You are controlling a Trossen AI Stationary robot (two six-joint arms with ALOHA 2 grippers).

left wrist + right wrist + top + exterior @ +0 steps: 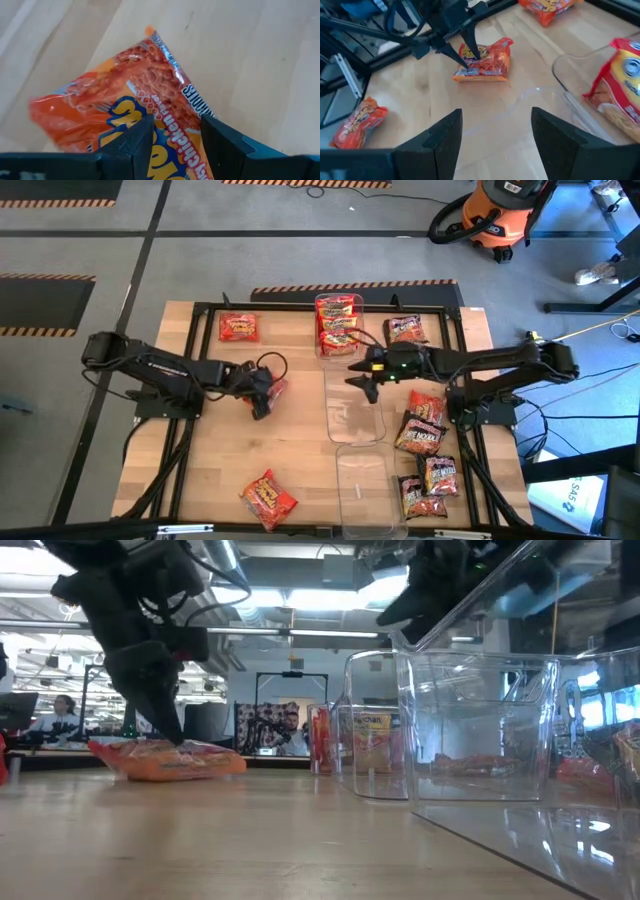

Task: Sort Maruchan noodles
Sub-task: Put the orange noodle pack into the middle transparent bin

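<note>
An orange-red Maruchan noodle packet [278,388] [125,95] lies flat on the wooden table, left of the clear bins. My left gripper [262,402] [175,125] stands open and slants down onto the packet's top face [170,758]. My right gripper [368,385] [495,117] hangs open with nothing in it, above the far end of the middle clear bin [355,420]. The far bin [338,348] holds red-yellow packets [338,320] standing on edge. More packets lie loose on the table. My left gripper comes at the packet from above, slanting in from the table's left. Its two open fingers [470,50] stand over the packet's printed top face [175,107], which lies flat on the table. I cannot tell whether the tips touch the plastic.
A third clear bin [365,490] stands at the near edge. Loose packets lie at the far left [238,328], near left [268,498] and far right [405,330]. Several lie at the right [420,438]. A black frame [200,308] borders the table.
</note>
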